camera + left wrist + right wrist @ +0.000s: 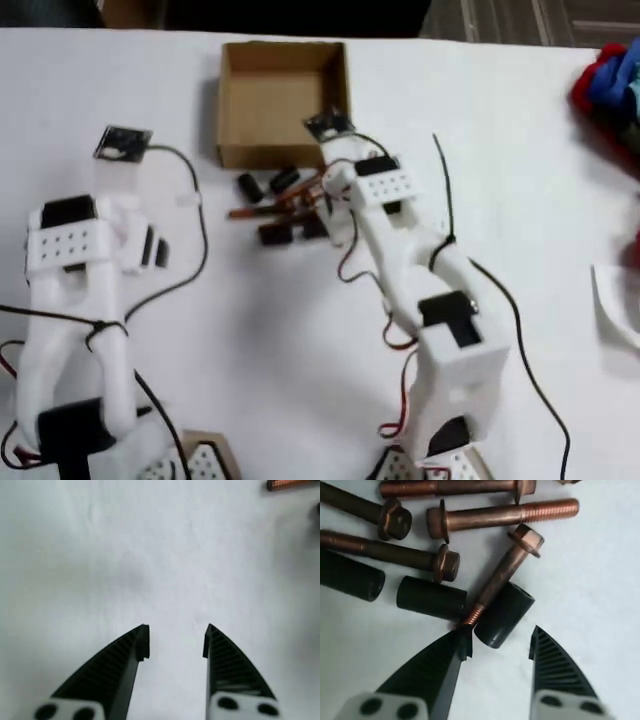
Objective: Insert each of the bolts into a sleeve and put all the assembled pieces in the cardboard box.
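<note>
Right claw (500,640): sleeve (504,614) end between tips

The right arm (405,250) hides some of the bolts (255,212) and sleeves (250,186). In the left wrist view, the edge cuts off one bolt (292,484).

No readable text, label, number or sign appears on anything in these views.

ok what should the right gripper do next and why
Probably ease the right gripper forward and close on the nearest sleeve: it is open, the sleeve lies just ahead of it, and the bolt beside it is not yet inserted.
</note>
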### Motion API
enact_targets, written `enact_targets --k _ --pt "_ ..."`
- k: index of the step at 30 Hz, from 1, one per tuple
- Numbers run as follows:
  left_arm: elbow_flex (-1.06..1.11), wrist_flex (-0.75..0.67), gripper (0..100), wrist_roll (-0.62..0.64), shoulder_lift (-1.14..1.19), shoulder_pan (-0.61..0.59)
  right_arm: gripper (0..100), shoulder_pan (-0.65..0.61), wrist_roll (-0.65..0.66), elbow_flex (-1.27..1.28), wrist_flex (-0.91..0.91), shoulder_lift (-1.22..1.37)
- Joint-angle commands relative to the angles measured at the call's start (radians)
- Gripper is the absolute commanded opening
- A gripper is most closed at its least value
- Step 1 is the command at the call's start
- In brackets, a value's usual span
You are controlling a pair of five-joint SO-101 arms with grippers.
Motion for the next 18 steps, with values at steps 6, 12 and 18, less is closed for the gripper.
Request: enact_targets --k 6,12,18 --pt "0.062 -0.095 20 0.006 -0.003 -0.011 18.4 0.007 -0.158 -0.164 -0.015 0.107" --pt "0.079 -0.087 20 0.003 -0.003 -0.011 18.4 0.058 -0.169 -0.247 -0.005 0.211" --pt "0.079 -0.091 20 0.002 -0.003 -0.011 18.4 0.125 -0.161 -0.344 0.125 0.232"
